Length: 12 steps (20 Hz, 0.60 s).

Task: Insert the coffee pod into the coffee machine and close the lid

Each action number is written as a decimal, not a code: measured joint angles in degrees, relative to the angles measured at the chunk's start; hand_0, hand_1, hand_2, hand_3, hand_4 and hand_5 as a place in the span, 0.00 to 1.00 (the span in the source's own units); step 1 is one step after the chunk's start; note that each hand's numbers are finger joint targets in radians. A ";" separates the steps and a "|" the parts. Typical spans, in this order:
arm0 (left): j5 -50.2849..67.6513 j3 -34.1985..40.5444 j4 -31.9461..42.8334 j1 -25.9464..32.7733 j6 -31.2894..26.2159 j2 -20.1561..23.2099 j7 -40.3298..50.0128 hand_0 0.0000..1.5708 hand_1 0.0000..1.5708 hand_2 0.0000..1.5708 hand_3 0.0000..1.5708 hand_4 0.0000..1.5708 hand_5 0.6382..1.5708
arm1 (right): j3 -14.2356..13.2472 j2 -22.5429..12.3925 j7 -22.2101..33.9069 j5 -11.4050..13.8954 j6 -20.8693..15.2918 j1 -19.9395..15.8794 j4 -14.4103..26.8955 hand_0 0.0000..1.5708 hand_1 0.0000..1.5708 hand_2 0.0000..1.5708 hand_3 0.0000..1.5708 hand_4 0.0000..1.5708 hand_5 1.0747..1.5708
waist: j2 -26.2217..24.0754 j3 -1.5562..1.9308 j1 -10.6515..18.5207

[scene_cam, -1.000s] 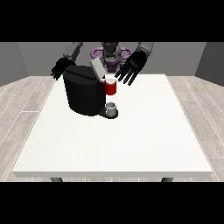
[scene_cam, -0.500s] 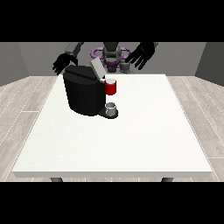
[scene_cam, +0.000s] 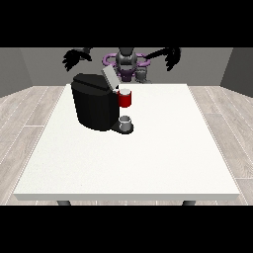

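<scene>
I'm looking across the big white table [scene_cam: 148, 163], a matte slab with straight edges, its near edge squared off above two dark legs. The coffee machine [scene_cam: 95, 103] sits on the far left part of the top, a black, rounded, bucket-like body with a smooth dull skin. Its lid [scene_cam: 109, 77] is a flat pale grey flap, tilted up and back at the machine's top right, so the machine stands open. Just right of the body, a red thing at the machine [scene_cam: 125, 98] shows as a short glossy cylinder. Directly below it, on the machine's low dark base, stands a small grey thing [scene_cam: 126, 121], cup-shaped with a lighter rim; I can't tell whether that is the pod.

My hand at the view's left [scene_cam: 75, 58] is up in the air, above and behind the machine's far left corner, touching nothing, black fingers hanging spread and relaxed. My hand at the view's right [scene_cam: 172, 57] is raised too, well apart from the machine, past the table's far edge, fingers fanned downward and apart, holding nothing.

Open room: the whole near half and the right side of the tabletop lie bare white. Around the table runs a pale wood-plank floor [scene_cam: 29, 113], with grey walls behind.
</scene>
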 measured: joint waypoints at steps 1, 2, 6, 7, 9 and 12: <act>1.19 0.95 -0.01 0.93 -0.39 0.03 -0.21 0.00 0.00 0.00 0.00 0.14 1.00 | 0.42 -0.30 0.28 -0.27 0.97 0.03 -0.87 0.00 0.00 0.00 0.00 0.16 1.00 | -0.51 -0.01 0.18; 2.03 1.31 -0.11 2.09 -0.69 -0.70 -0.50 0.00 0.00 0.00 0.00 0.14 1.00 | 0.30 -1.03 1.09 -0.83 1.96 -0.44 -1.43 0.00 0.00 0.00 0.00 0.08 1.00 | -1.17 0.00 0.84; 4.76 2.38 -0.86 6.27 -2.12 -2.20 -0.01 0.00 0.00 0.00 0.00 0.00 1.00 | 0.52 -3.05 4.59 -1.36 3.61 -2.51 -4.24 0.00 0.00 0.00 0.00 0.00 1.00 | -3.96 0.00 3.12; 5.34 2.48 -1.39 6.67 -2.15 -2.53 0.24 0.00 0.00 0.00 0.00 0.00 1.00 | 0.52 -3.30 5.22 -1.70 4.02 -3.44 -4.95 0.00 0.00 0.00 0.00 0.00 1.00 | -3.79 0.01 3.44; 6.49 2.25 -2.67 8.06 -2.68 -3.94 0.52 0.00 0.00 0.00 0.00 0.00 1.00 | 0.53 -3.66 5.38 -1.98 4.80 -3.97 -5.07 0.00 0.00 0.00 0.00 0.00 1.00 | -4.02 0.00 5.02; 8.47 2.14 -4.84 9.98 -4.16 -5.12 0.73 0.00 0.00 0.00 0.00 0.09 1.00 | 1.24 -4.00 5.72 -1.43 5.49 -5.33 -5.07 0.00 0.00 0.00 0.00 0.00 1.00 | -3.95 0.03 7.32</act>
